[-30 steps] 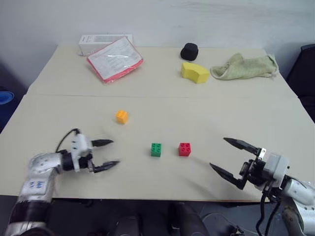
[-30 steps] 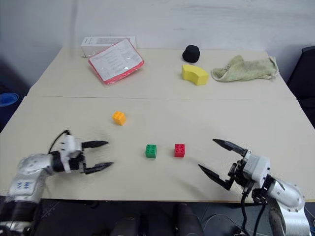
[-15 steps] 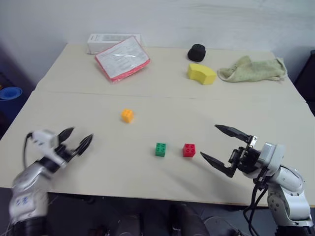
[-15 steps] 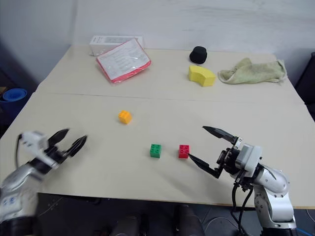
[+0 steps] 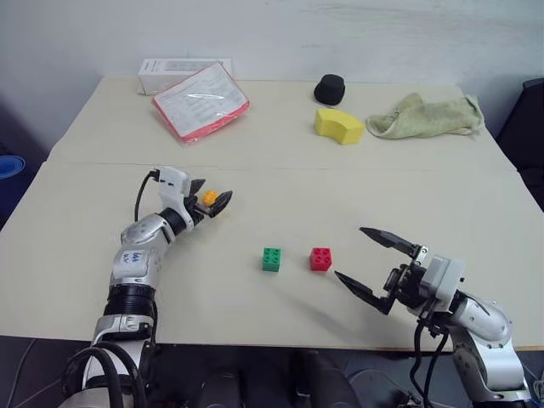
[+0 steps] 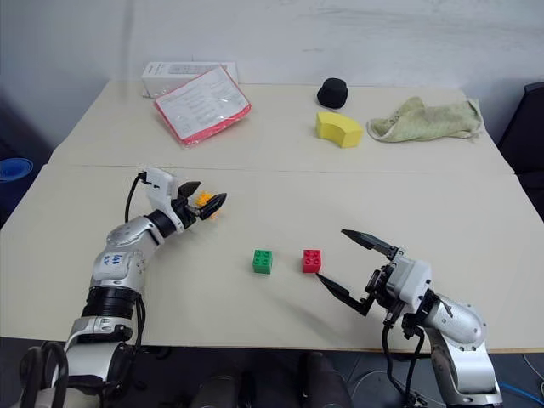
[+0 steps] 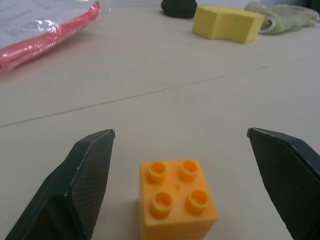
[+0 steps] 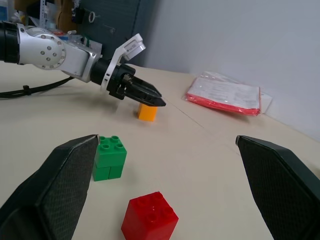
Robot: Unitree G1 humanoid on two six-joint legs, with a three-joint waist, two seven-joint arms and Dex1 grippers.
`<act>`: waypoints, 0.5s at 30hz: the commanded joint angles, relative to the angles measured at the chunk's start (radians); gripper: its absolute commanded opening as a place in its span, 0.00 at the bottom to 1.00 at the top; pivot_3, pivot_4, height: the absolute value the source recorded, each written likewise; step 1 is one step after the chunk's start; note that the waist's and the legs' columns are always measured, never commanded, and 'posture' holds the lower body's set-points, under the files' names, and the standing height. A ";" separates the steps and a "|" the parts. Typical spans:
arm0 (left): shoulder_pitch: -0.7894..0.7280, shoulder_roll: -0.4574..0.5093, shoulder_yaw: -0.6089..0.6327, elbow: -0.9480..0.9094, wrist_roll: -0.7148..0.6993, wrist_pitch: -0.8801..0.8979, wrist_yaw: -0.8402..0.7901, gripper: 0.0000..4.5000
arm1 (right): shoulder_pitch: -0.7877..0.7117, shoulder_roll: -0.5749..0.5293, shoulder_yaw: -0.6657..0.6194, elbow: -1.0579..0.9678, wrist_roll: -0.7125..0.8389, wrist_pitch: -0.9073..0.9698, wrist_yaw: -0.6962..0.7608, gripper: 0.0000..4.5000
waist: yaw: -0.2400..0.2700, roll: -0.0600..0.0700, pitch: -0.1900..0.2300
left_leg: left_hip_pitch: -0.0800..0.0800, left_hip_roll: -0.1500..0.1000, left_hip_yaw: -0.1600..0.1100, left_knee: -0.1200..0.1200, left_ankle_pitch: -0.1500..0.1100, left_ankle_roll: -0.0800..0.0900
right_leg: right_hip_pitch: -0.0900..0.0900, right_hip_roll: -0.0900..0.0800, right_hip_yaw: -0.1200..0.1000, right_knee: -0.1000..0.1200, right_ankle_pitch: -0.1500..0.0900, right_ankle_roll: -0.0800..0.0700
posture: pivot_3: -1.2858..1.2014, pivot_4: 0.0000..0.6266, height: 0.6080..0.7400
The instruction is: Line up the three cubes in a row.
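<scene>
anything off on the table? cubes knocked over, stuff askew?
Nothing damaged or tipped. All three sit studs-up. The orange-yellow cube lies apart from the green cube and red cube, which sit side by side. It lies between the open fingers of the left gripper, not yet gripped.

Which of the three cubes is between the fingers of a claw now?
The orange-yellow cube. It sits between the open fingers of the left claw, not yet gripped. The green cube and red cube stand side by side, away from that claw.
</scene>
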 commanded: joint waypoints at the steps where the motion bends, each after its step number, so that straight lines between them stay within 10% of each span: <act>1: -0.010 0.016 -0.005 0.009 0.017 -0.028 -0.021 0.80 | 0.030 0.012 -0.009 -0.054 -0.010 -0.034 -0.033 1.00 | 0.002 0.000 0.000 | 0.000 0.000 0.000 0.000 0.000 0.000 | 0.000 0.000 0.000 0.000 0.000 0.000 | 0.52 0.24 1.00; 8: -0.012 0.085 -0.023 0.033 0.022 -0.008 -0.135 0.33 | 0.032 0.016 -0.002 -0.057 -0.009 -0.042 -0.056 1.00 | -0.001 0.000 0.000 | 0.000 0.000 0.000 0.000 0.000 0.000 | 0.000 0.000 0.000 0.001 0.000 0.000 | 0.52 0.24 1.00; 15: -0.065 0.265 -0.080 0.059 -0.032 -0.101 -0.634 0.33 | 0.006 -0.003 -0.008 -0.035 0.012 -0.037 -0.029 1.00 | 0.000 0.000 0.000 | -0.001 0.000 0.000 0.000 0.000 0.000 | -0.001 0.000 0.000 0.001 0.000 0.000 | 0.52 0.24 1.00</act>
